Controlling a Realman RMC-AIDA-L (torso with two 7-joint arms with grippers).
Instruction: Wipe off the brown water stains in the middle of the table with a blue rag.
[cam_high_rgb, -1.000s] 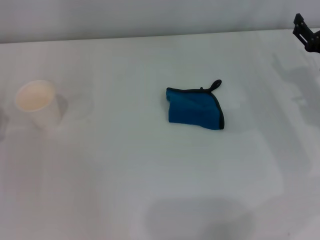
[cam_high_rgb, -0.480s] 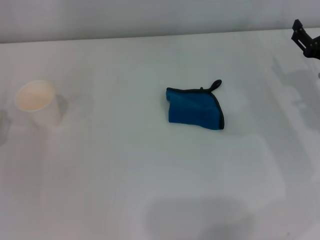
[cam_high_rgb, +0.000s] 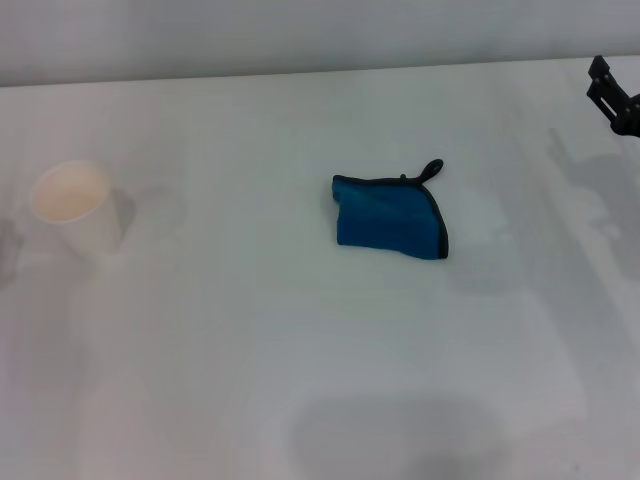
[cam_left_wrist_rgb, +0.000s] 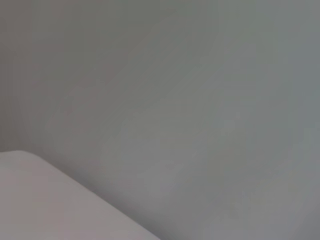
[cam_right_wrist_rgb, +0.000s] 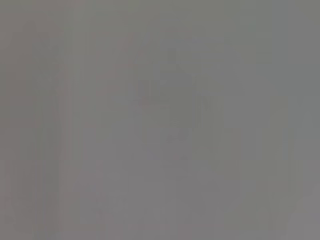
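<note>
Folded blue rag (cam_high_rgb: 390, 217), black-trimmed.

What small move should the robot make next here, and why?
Probably nothing more than parking: the blue rag lies released on the table, no brown stain shows, and the right gripper sits at the far right edge, well clear of it.

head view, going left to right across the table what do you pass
paper cup → blue rag with its black loop toward the right → right hand at the far right edge, above the table. No brown stain shows on the surface.
</note>
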